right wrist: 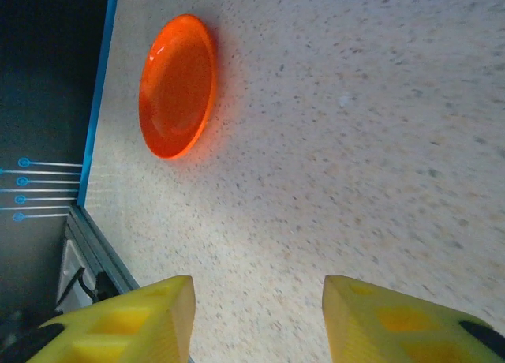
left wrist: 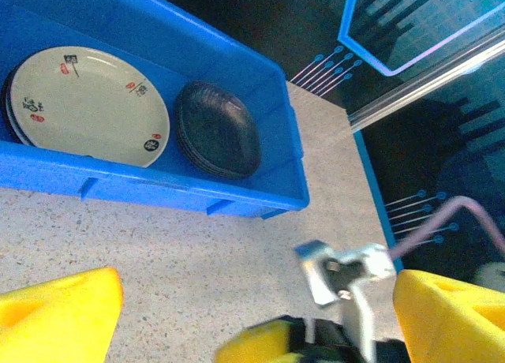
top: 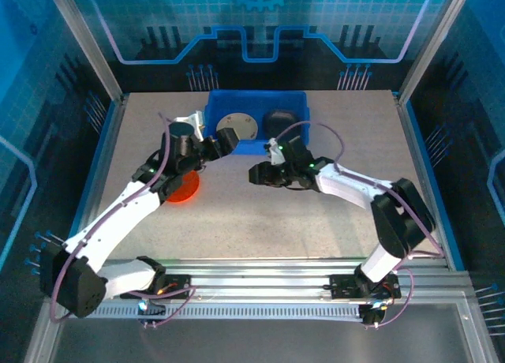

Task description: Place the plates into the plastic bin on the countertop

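The plastic bin sits at the far edge of the countertop, its long axis running left to right in the top view. Inside it the plates lie flat and face up in two piles. On the left is one cream plate with small marks, and a darker rim peeking out beneath it shows at least one more. On the right is a stack of black plates whose number cannot be told.

One orange-red plate lies face up on the countertop, well left of centre and near the blue frame edge. In the top view the left arm's forearm passes over part of it.

The left gripper hovers just in front of the bin's near wall, its yellow fingers spread wide with nothing between them. The right gripper hangs over bare countertop near the middle, pointing toward the orange-red plate — its jaws are partly apart and empty.
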You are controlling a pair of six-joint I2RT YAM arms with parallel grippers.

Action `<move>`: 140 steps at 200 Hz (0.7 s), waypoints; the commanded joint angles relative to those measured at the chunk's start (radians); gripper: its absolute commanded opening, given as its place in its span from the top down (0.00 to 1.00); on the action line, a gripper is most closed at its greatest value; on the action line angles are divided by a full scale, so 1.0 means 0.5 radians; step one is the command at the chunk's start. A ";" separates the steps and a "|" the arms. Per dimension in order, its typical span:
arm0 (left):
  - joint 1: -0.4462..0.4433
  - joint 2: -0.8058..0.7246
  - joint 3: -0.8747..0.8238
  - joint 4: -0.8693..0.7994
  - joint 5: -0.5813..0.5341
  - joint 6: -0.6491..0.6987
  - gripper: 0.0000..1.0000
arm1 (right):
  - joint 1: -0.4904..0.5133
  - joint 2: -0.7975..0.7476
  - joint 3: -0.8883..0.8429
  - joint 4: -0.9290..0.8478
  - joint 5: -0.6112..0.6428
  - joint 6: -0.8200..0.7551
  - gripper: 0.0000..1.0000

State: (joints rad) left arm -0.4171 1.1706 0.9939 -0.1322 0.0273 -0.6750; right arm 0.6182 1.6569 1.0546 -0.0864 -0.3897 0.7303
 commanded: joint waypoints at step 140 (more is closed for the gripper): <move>0.242 -0.105 -0.119 0.160 0.580 -0.058 0.01 | 0.402 1.175 1.237 -0.112 -0.021 0.243 0.64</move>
State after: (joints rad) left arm -0.3027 1.1339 0.9455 -0.0792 0.2867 -0.7086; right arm 0.8116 2.1971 1.6165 -0.0933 -0.4072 0.8349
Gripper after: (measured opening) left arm 0.991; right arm 0.364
